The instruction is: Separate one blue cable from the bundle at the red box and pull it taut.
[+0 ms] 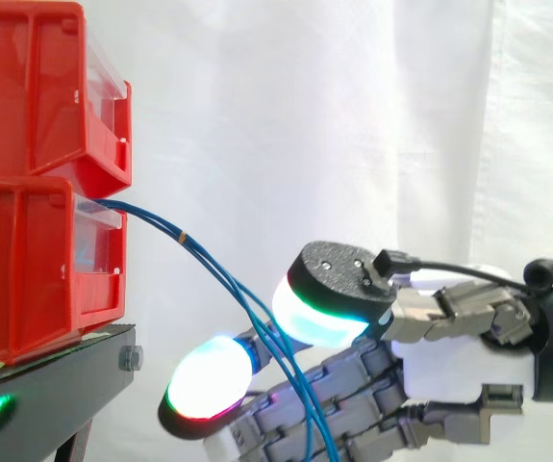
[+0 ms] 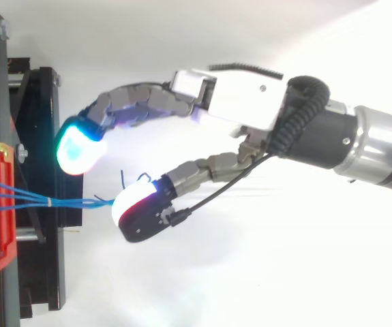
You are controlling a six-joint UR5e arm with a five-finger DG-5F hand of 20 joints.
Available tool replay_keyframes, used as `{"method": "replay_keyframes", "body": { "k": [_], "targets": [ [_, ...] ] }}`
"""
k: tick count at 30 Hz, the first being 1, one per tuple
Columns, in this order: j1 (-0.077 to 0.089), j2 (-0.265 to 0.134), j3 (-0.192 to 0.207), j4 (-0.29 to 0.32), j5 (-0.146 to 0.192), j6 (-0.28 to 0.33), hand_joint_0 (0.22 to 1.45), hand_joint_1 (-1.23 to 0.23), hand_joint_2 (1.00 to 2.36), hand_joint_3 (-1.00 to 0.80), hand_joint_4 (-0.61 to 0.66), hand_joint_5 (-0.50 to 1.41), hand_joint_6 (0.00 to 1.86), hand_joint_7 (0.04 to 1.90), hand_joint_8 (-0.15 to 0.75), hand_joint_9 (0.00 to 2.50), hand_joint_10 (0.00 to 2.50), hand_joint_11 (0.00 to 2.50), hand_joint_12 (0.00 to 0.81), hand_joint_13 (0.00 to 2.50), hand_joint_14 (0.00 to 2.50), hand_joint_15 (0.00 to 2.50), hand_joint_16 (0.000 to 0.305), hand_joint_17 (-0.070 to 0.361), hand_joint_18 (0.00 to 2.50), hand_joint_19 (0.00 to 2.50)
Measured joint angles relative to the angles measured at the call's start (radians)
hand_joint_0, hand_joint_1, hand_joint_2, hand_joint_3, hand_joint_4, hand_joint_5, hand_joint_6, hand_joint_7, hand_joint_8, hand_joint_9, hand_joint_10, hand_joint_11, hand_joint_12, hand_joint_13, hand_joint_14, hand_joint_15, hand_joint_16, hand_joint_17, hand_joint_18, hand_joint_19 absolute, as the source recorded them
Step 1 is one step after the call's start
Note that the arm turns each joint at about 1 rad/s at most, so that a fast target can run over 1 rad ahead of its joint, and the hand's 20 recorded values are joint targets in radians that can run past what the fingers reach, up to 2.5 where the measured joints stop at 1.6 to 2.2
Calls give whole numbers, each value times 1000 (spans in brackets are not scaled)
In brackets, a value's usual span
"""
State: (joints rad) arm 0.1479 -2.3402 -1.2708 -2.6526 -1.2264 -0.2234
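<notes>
- Several blue cables [image 1: 199, 252] come out of the front of the lower red bin [image 1: 26, 269], all lying together as one bundle.
- Two red bins are stacked: the upper red bin [image 1: 36, 87] sits on the lower one, and the pair rests on the black stand [image 1: 55, 375] at the left of the side view.
- From the bin the cables arc out to the right and then downward in a loose curve rather than a straight line, so they are slack.
- Seen from above, the cables fan out where they leave the bin. They draw together at a small pale band [image 2: 50, 201] just past the edge of the stand, and beyond it they run as one strand toward me.
- My hand [image 1: 449, 371] comes in from the right, about level with the foot of the lower bin and the top of the stand, and apart from both.
- The bundle runs into my hand and drops on down across it toward the bottom edge of the side view.
- My hand is not clamped on the cables but merely lies about them, with its fingertips well apart.
- Behind everything hangs the white curtain [image 1: 353, 115].
</notes>
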Motion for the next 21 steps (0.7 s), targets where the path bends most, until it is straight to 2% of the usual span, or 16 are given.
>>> {"method": "replay_keyframes", "body": {
  "k": [6,21],
  "targets": [
    [5,-14,5,41,-19,45,463,-656,1000,-500,299,-190,503,937,329,604,13,383,376,465,7,183,50,113,395,416],
    [6,-15,5,54,-27,94,469,-619,1000,-500,334,-152,503,988,338,705,14,414,378,544,9,226,49,111,451,451]
  ]
}}
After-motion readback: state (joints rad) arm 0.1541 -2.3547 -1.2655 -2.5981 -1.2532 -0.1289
